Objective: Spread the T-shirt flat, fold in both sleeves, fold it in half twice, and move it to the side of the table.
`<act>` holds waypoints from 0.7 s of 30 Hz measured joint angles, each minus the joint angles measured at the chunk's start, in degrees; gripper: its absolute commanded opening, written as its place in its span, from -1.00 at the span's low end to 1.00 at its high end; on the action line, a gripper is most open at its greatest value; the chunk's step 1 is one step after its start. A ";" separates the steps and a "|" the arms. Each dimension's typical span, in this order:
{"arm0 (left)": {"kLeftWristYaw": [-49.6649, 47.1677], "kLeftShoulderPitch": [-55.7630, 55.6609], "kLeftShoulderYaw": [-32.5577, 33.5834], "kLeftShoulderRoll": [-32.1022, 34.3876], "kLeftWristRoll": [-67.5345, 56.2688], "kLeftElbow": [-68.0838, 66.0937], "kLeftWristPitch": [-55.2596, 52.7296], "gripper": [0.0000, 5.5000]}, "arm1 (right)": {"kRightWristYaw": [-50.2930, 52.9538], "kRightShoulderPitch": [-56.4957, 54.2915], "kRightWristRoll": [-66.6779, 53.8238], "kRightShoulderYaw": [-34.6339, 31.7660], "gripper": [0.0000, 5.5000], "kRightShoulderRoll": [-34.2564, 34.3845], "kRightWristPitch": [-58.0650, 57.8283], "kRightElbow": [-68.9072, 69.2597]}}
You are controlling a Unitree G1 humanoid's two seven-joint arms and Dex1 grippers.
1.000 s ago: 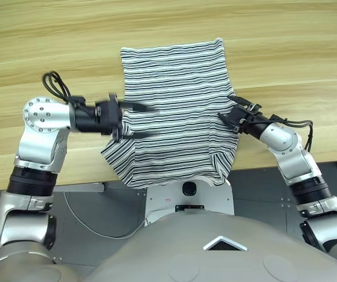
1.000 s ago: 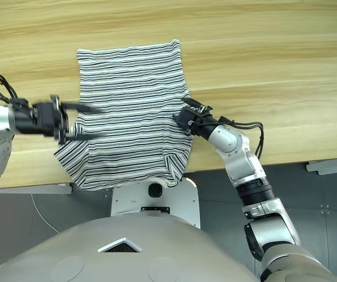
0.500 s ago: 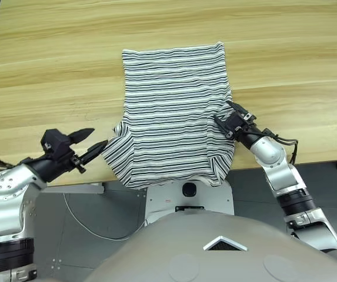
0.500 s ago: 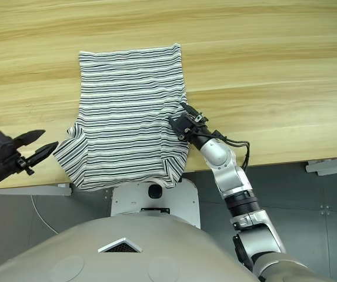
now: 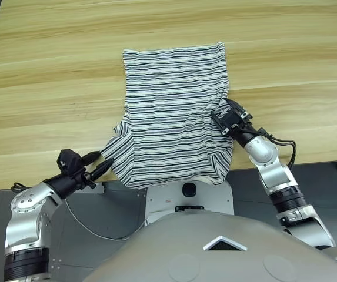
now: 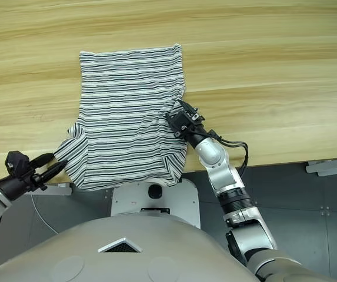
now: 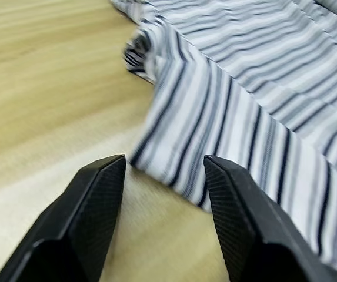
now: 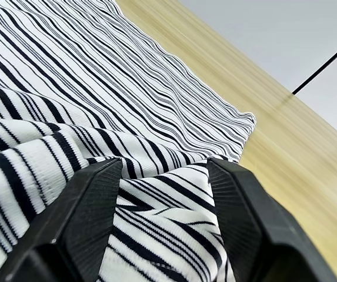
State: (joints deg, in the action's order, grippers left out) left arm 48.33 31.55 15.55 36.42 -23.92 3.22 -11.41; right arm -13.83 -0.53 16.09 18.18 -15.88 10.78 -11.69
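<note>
The T-shirt [image 5: 174,100] lies rumpled on the tabletop [image 5: 50,70], collar over the near edge; the left gripper [image 7: 165,161], jaws apart, sits short of its corner, and the right gripper [image 8: 163,167], jaws apart, straddles a side fold, so both should probably bite deep before drawing outward evenly.

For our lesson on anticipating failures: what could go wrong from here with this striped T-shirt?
The black-and-white striped fabric T-shirt overhangs the light wooden table at the front; a tug might drag it off. Bunched cloth lies inside the open right end effector; closing could pinch extra layers. The open left end effector might push the corner instead of gripping it.
</note>
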 measured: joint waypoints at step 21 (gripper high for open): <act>-3.96 -3.21 -1.23 -6.20 -2.34 0.87 -3.58 -0.42 | -6.74 4.07 0.09 -3.83 -0.03 -6.93 -5.79 20.53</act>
State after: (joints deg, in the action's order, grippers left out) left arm 44.37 28.35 14.32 30.22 -26.25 4.09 -15.00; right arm -20.57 3.54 16.18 14.35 -22.81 4.99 8.84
